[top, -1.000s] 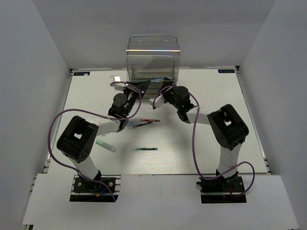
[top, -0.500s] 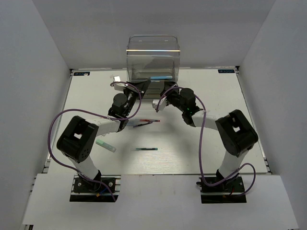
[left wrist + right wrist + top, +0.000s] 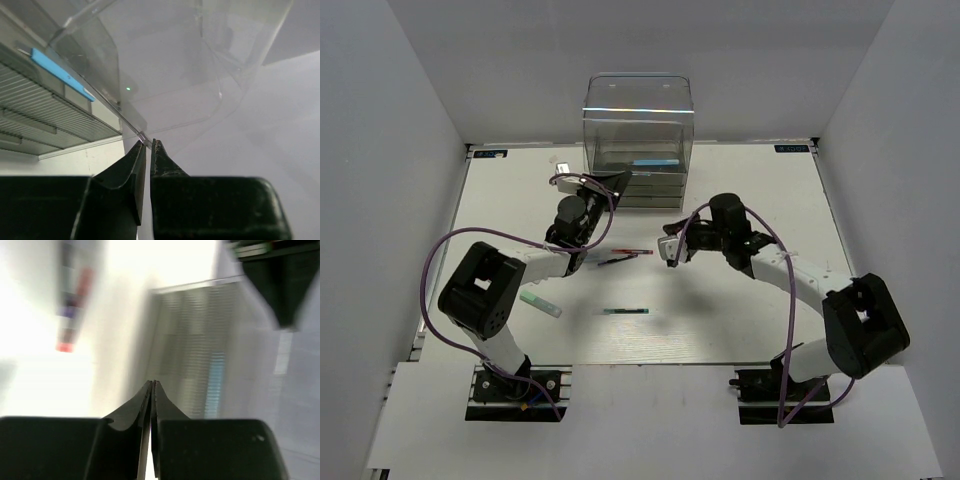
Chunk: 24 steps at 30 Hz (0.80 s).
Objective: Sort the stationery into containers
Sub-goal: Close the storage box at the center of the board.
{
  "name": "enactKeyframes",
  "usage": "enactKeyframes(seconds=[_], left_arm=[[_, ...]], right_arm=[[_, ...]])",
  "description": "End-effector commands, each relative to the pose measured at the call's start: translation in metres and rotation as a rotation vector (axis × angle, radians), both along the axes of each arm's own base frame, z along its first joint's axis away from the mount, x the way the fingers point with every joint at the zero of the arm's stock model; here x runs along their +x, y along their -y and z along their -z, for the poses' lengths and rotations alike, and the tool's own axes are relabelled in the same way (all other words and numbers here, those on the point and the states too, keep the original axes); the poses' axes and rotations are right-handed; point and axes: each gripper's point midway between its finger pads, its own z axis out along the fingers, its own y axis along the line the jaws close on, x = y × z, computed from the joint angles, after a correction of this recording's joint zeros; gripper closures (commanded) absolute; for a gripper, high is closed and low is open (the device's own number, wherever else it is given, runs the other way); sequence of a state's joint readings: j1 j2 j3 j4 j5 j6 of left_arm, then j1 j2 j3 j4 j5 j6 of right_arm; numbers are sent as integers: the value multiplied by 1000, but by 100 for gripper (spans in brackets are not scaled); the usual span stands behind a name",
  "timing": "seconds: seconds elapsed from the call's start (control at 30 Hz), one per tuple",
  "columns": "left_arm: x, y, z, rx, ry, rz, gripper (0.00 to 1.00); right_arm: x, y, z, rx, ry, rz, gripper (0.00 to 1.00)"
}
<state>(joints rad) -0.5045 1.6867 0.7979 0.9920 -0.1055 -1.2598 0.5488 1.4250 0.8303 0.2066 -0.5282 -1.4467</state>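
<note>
The clear drawer box (image 3: pixel 638 135) stands at the table's far middle; a light blue stick (image 3: pixel 655 161) lies inside it, also seen in the left wrist view (image 3: pixel 62 75). My left gripper (image 3: pixel 623 178) is at the box's front left, its jaws shut on a thin clear plastic edge (image 3: pixel 131 127) of the box. My right gripper (image 3: pixel 669 252) is shut and empty over the table, in front of the box. A red pen (image 3: pixel 632 252), a dark pen (image 3: pixel 617 261), a dark green pen (image 3: pixel 625 311) and a pale green marker (image 3: pixel 540 303) lie on the table.
A small white part of my left gripper shows left of the box. The right wrist view is blurred; it shows a red-tipped pen (image 3: pixel 72 305) and the ribbed drawers (image 3: pixel 190 340). White walls close in the table on three sides.
My right arm has pulled back from the box front and swung out toward the table middle, gripper shut. A light blue stick now shows inside the box. The left arm has not moved.
</note>
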Motion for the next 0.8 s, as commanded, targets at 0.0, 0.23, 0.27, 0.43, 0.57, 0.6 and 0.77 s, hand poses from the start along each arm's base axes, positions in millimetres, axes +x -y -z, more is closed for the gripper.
enactKeyframes(seconds=[0.0,0.23,0.27,0.43,0.57,0.6,0.77], left_arm=[[-1,-5,3,-1,-32,-21,100],[6,-4,44,14,-177,-37,63],[7,-3,42,13,-176,-37,57],[7,0,64,36,-255,-20,45],[8,1,83,42,-302,-22,47],[8,2,87,36,-314,-22,52],[20,8,108,42,-346,-25,71]], right_arm=[[-55,11,38,-35,-343,-54,94],[-67,21,44,65,-488,77,93],[-67,22,43,79,-481,89,92],[-60,27,42,153,-548,200,87],[-57,29,39,203,-606,261,82],[-56,30,39,212,-619,272,82],[-51,37,37,268,-695,343,80]])
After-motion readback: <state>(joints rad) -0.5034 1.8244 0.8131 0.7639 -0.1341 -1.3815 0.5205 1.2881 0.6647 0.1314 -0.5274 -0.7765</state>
